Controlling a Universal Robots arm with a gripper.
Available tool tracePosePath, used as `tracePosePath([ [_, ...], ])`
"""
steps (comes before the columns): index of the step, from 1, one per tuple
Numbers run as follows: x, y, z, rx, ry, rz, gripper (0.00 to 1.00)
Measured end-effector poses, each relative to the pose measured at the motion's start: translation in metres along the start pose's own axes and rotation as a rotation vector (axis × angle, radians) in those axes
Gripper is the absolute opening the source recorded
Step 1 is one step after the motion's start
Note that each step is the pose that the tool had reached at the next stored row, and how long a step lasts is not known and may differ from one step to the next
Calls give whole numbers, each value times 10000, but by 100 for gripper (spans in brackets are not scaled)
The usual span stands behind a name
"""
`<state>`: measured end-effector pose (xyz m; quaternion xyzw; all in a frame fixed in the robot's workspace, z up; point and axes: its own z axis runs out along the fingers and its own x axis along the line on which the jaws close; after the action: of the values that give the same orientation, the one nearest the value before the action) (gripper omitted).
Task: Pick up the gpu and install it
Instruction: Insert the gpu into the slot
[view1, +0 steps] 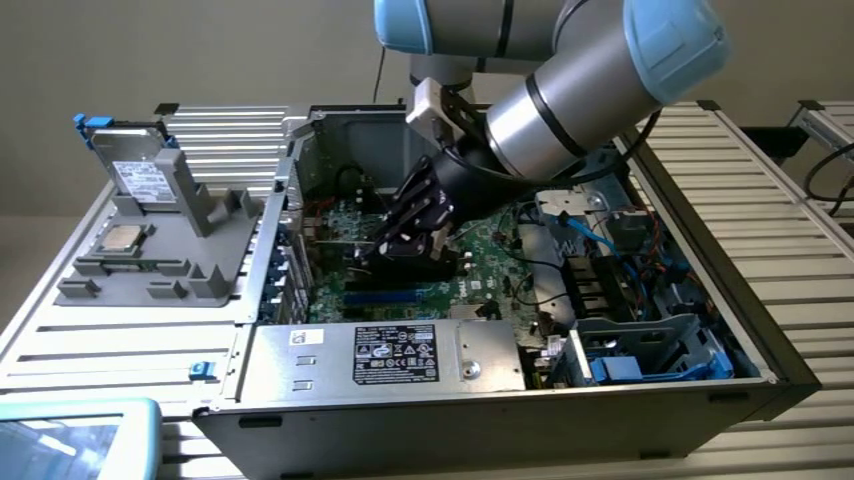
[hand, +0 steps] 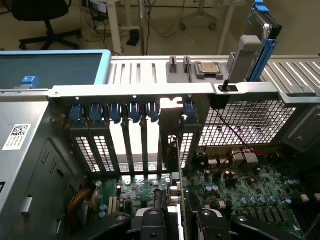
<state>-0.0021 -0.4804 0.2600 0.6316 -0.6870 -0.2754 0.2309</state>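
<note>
Gpu (hand: 179, 165): pinched edge-on between the gripper (hand: 180, 220) jaws, upright over motherboard (hand: 250, 200); long axis toward rear slots (hand: 125, 145), bracket (hand: 170, 117) at them.

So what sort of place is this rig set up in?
Probably a robotics lab or workshop for PC assembly: an open computer case sits on a slatted metal bench, a grey parts holder beside it, and an office chair stands beyond.
</note>
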Motion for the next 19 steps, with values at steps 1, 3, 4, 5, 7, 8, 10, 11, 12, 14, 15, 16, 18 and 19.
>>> tracePosePath([
  [1,1,-2,2,-48,21,-2,28],
  [3,1,-4,6,-94,50,14,28],
  [4,1,-6,7,-114,62,14,28],
  [5,5,-10,11,-135,86,1,28],
  [7,11,-20,22,-177,156,-53,28],
  [8,10,-22,24,-195,197,-70,28],
  [10,11,-22,24,-204,214,-71,28],
  [11,11,-22,24,-204,215,-71,28],
  [12,11,-27,28,-204,212,-74,28],
  [14,11,-36,39,-204,212,-75,28],
  [15,11,-37,39,-205,215,-71,28],
  [16,12,-39,42,-205,214,-72,28],
  [18,12,-49,53,-204,214,-74,28],
  [19,12,-54,60,-205,214,-75,28],
])
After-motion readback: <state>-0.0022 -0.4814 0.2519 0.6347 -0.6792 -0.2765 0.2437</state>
